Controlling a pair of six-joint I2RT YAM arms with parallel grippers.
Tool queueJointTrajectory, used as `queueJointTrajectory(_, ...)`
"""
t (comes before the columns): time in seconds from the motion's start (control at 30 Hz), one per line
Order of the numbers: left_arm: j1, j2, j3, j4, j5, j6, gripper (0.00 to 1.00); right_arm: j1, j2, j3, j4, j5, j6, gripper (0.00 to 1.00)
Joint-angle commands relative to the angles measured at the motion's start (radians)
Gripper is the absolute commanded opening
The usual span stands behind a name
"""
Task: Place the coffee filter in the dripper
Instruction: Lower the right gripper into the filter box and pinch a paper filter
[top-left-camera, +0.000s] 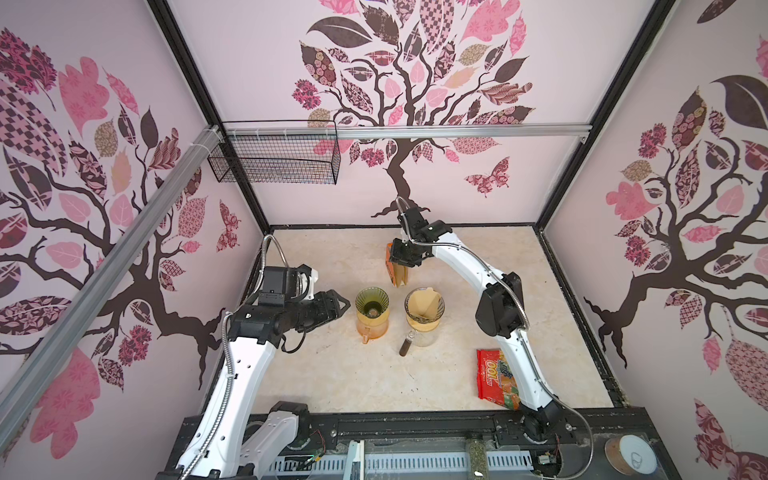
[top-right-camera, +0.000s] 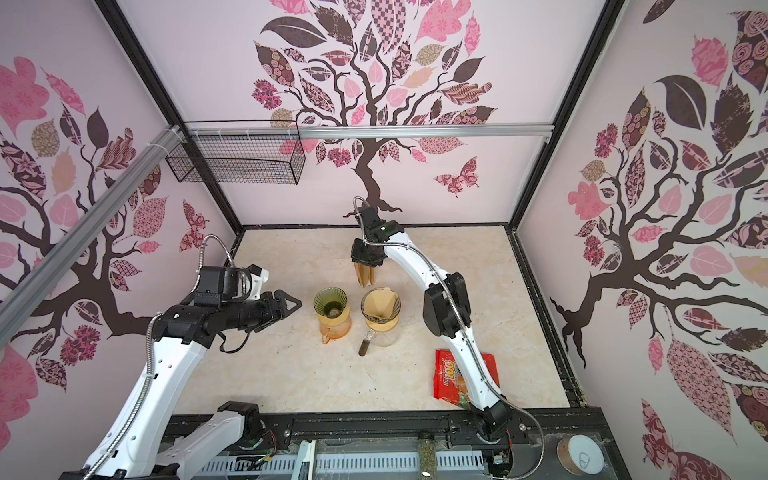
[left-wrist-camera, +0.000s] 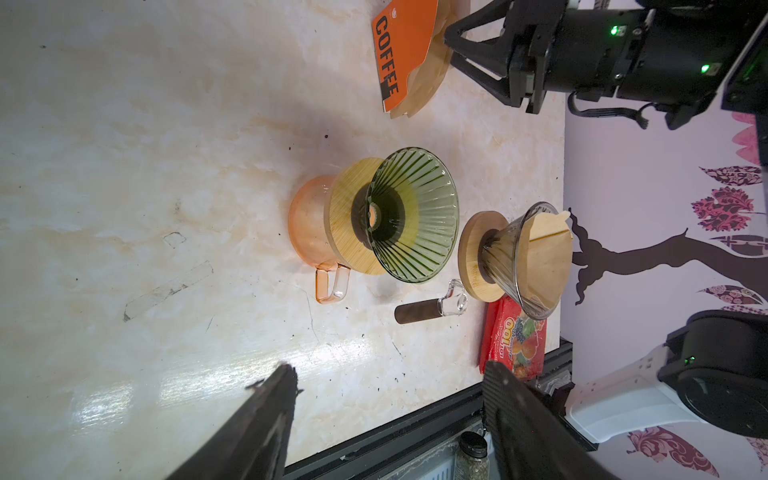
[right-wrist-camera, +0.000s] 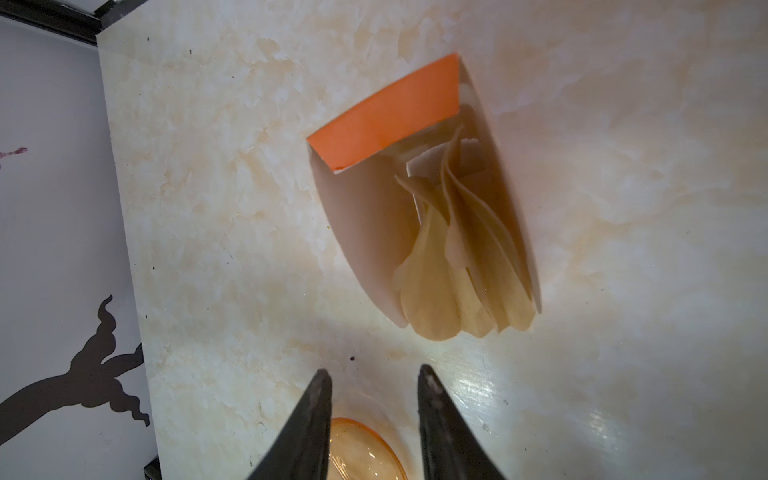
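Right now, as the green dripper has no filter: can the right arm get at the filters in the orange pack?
Probably yes. Its fingers stand open close to the orange pack, and the filters fan out of it with nothing over them.

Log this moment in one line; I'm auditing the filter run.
left tool open, empty, beside green dripper | right tool open, empty, at filter pack | green dripper empty | clear dripper holds filter
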Motion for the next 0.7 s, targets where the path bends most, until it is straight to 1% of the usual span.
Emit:
queueJointTrajectory(0.0,0.004,-0.006,-0.022,0.022,0.016,0.003,0.74,-0.004,0.034,0.052,0.031,0.012,0.037,0.36)
queueJointTrajectory(0.1,0.003,-0.005,-0.022,0.023,0.017,0.002,0.73,-0.011,0.038,0.051,0.044,0.025,0.057,0.33)
queueJointTrajectory(0.33,0.003,-0.008,-0.034,0.023,0.014,-0.001,0.73,-0.032,0.038,0.048,0.074,0.030,0.085,0.29)
queueJointTrajectory(0.4,0.004,-0.010,-0.037,0.025,0.014,-0.005,0.73,-0.036,0.074,0.048,0.077,0.031,0.090,0.28)
queueJointTrajectory(0.67,0.004,-0.004,-0.041,0.030,0.017,-0.008,0.74,-0.042,0.098,0.053,0.093,0.004,0.111,0.27)
